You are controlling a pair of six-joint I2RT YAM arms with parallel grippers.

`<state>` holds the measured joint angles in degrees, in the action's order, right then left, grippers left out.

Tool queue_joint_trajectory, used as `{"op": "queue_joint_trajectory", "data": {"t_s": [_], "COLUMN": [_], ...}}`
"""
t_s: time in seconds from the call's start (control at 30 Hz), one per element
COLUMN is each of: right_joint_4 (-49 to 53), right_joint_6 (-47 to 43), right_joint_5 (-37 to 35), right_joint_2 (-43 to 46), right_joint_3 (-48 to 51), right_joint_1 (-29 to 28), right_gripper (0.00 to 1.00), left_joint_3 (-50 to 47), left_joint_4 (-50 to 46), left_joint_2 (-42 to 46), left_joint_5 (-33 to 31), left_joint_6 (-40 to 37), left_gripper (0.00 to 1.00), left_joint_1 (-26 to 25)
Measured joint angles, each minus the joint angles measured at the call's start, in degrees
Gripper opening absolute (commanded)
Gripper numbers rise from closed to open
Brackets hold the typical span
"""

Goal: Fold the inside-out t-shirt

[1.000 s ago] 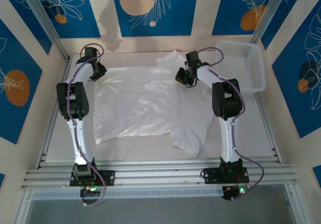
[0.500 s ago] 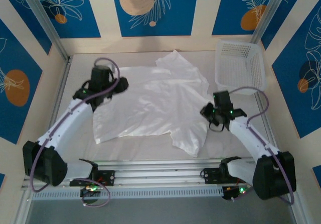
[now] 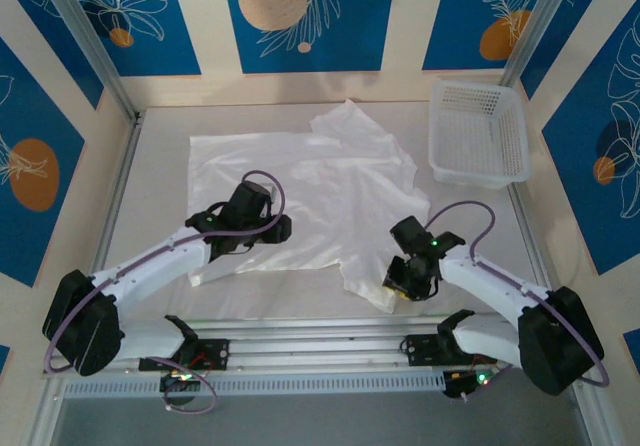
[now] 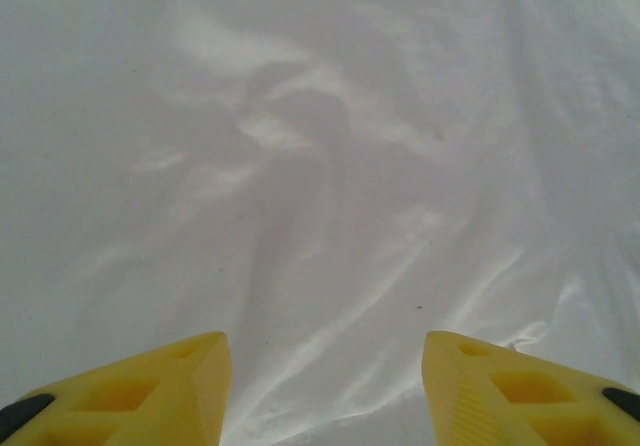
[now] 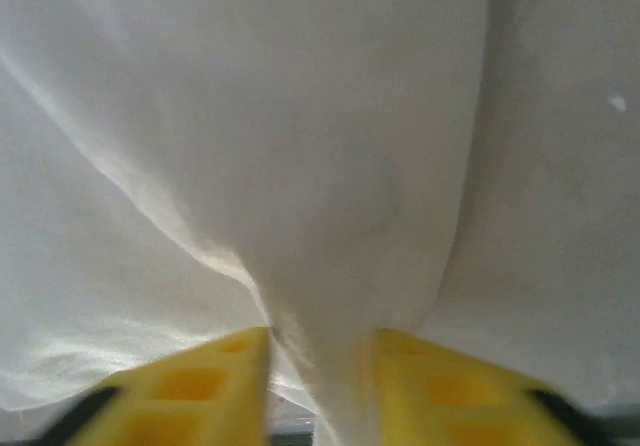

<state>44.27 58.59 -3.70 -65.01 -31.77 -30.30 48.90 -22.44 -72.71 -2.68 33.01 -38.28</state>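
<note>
Left arm (image 3: pixel 150 264) low, left end effector (image 4: pixel 325 391) spread wide, right arm (image 3: pixel 490 278) low, right end effector (image 5: pixel 318 386) closing on t-shirt (image 5: pixel 330 166)

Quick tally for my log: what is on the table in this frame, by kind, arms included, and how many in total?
t-shirt, white: 1
lattice basket, white: 1
robot arms: 2 (left arm, right arm)
Total: 4
</note>
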Motion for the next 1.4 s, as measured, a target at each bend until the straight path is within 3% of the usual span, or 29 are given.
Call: {"op": "queue_joint_trajectory", "data": {"t_s": [0.1, 0.17, 0.27, 0.37, 0.43, 0.53, 0.6, 0.7, 0.83, 0.97, 1.4], "right_joint_4": [0.11, 0.09, -0.76, -2.84, -4.46, -5.33, -4.90, -3.69, -2.69, -1.14, -7.67], "right_joint_6": [0.50, 0.37, -0.57, -1.51, -2.19, -3.13, -3.50, -3.30, -0.07, 3.87, 5.49], "right_joint_5": [-0.20, -0.59, -0.90, -1.03, -1.09, -1.36, -1.86, -3.82, -6.60, -6.54, 3.80], "right_joint_2": [-1.27, -2.05, -5.70, -11.41, -14.71, -18.21, -18.88, -16.24, -3.93, 4.87, -7.45], "right_joint_3": [-1.81, -4.59, -9.05, -11.50, -11.89, -12.39, -13.05, -13.40, -10.12, -4.81, -3.85], "right_joint_1": [-2.56, -4.92, -7.04, -8.11, -8.55, -8.74, -8.81, -9.07, -9.11, -9.05, -12.37], "right_gripper": [0.00, 0.10, 0.15, 0.08, 0.08, 0.33, 0.40, 0.40, 0.34, 0.34, 0.45], "left_joint_3": [0.00, 0.00, 0.00, 0.00, 0.00, 0.00, 0.00, 0.00, 0.00, 0.00, 0.44], "left_joint_4": [-0.94, -1.18, -1.16, -1.11, -1.14, -1.20, -1.18, -1.14, -1.11, -1.11, -1.14], "left_joint_2": [-0.04, -0.07, -0.22, -0.76, -1.27, -1.84, -1.97, -2.05, -2.19, -2.89, -4.66], "left_joint_5": [-1.62, -2.43, -3.02, -3.21, -3.41, -3.63, -3.85, -3.98, -4.07, -4.72, -5.20], "left_joint_6": [-0.15, -0.17, -0.15, -0.13, -0.13, -0.15, -0.13, -0.13, -0.13, -0.15, -0.15], "left_gripper": [0.54, 0.54, 0.54, 0.54, 0.54, 0.54, 0.54, 0.54, 0.54, 0.54, 0.54], "left_joint_1": [0.00, 0.00, 0.00, 0.00, 0.00, 0.00, 0.00, 0.00, 0.00, 0.00, 0.00]}}
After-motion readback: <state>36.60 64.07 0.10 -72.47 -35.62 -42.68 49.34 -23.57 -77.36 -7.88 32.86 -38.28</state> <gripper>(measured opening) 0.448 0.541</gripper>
